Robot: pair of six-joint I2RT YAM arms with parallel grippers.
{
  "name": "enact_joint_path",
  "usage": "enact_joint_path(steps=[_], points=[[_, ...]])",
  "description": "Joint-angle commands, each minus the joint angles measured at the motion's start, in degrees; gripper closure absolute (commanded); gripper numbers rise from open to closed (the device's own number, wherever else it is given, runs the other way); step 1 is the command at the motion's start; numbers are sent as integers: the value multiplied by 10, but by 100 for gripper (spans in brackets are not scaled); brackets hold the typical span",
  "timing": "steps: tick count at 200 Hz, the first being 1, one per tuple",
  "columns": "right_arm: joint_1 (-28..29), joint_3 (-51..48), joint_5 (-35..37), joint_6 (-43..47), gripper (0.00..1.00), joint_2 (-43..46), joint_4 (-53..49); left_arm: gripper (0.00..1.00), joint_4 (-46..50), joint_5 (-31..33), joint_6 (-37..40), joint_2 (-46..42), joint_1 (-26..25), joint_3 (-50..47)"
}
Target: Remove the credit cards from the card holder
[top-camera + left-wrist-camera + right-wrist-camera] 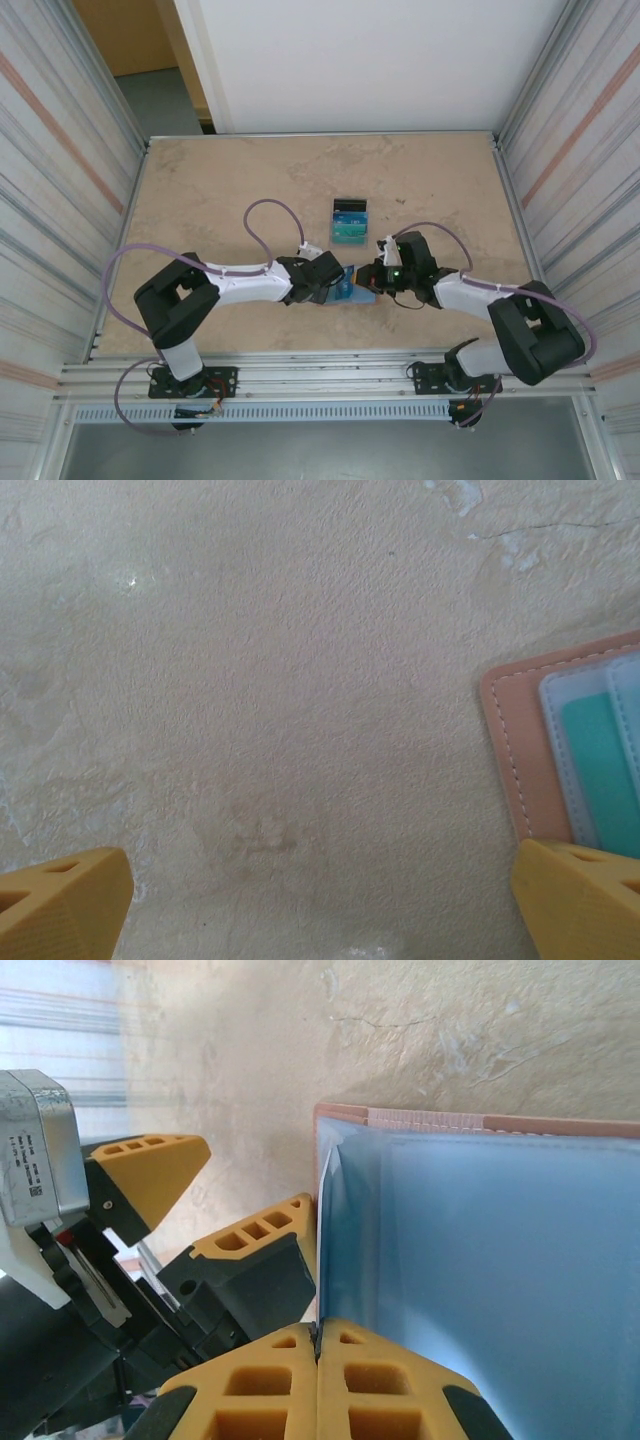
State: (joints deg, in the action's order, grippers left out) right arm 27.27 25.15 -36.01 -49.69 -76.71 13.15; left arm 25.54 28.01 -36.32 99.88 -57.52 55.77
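Right gripper (318,1355) pinching open card holder (430,1120) (blue edge), lengthwise left-right

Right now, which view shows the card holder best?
Right wrist: the card holder sits close up, blue inside panel and pink edge clear. Left wrist catches one corner; top external, a small, mostly hidden patch.

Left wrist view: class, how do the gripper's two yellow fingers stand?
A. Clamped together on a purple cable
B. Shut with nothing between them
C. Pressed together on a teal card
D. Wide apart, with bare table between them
D: the left gripper is open, its fingers sit at the bottom corners with bare table between them, and the card holder lies at the right edge.
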Motion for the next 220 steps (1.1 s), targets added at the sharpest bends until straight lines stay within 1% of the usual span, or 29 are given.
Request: enact_joint_path(steps=[1,35,74,104,125,138,147,167,177,202,220], points=[[-5,10,28,42,100,34,-68,1,8,-16,-12,15,-3,-4],[-5,19,65,72,100,59,-129,1,11,-18,-9,-11,-3,-1],[-5,31,79,94,100,86,-162,1,18,-19,-8,-54,-2,0],[-5,43,66,120,100,107,-178,1,19,-22,-1,-97,-3,-3],[-2,59,42,149,100,122,-191,1,7,-36,34,-134,1,-5],[4,70,36,167,100,132,-199,1,-14,-65,65,-165,6,-12],[9,77,31,179,100,138,-204,1,-36,-97,90,-188,15,-20],[19,90,20,206,100,150,-210,1,-85,-204,162,-239,36,-37],[24,95,8,219,100,153,-210,1,-97,-245,201,-259,43,-39],[37,109,-15,253,100,156,-215,1,-81,-322,303,-283,55,-24],[49,121,-34,275,100,155,-221,1,-58,-356,373,-283,61,-10]])
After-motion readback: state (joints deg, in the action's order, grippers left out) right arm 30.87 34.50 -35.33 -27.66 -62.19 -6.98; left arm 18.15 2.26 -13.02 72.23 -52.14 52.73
